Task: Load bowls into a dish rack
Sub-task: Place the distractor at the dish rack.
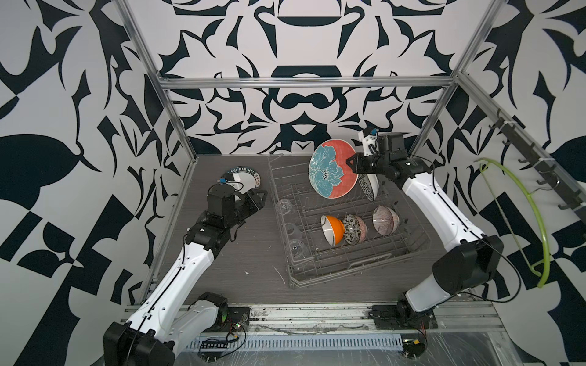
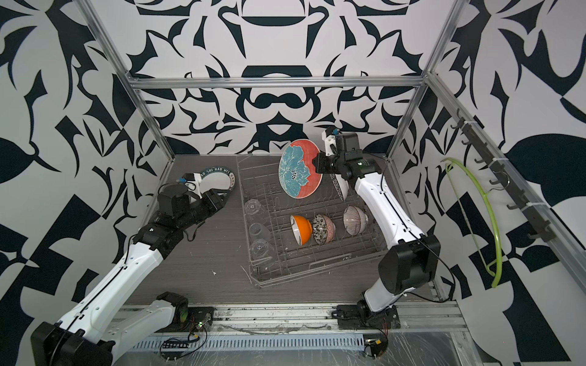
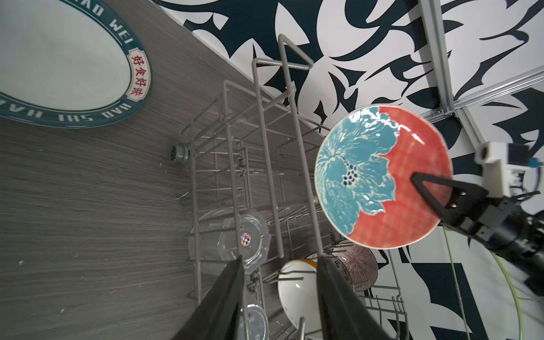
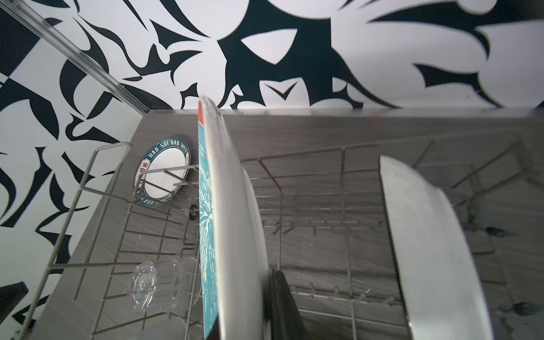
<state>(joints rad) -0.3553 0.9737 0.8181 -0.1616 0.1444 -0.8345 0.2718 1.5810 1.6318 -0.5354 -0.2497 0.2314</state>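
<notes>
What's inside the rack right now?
In the rack: orange bowl, floral bowl, striped bowl on edge in a row; three glasses along one side; a dotted dish at the far end. The flower plate, gripped by the right gripper, covers the tines behind it.

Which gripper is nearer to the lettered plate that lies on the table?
Left. The left gripper is close beside the lettered plate, fingers open. The right gripper is over the dish rack's far end, shut on the flower plate.
</notes>
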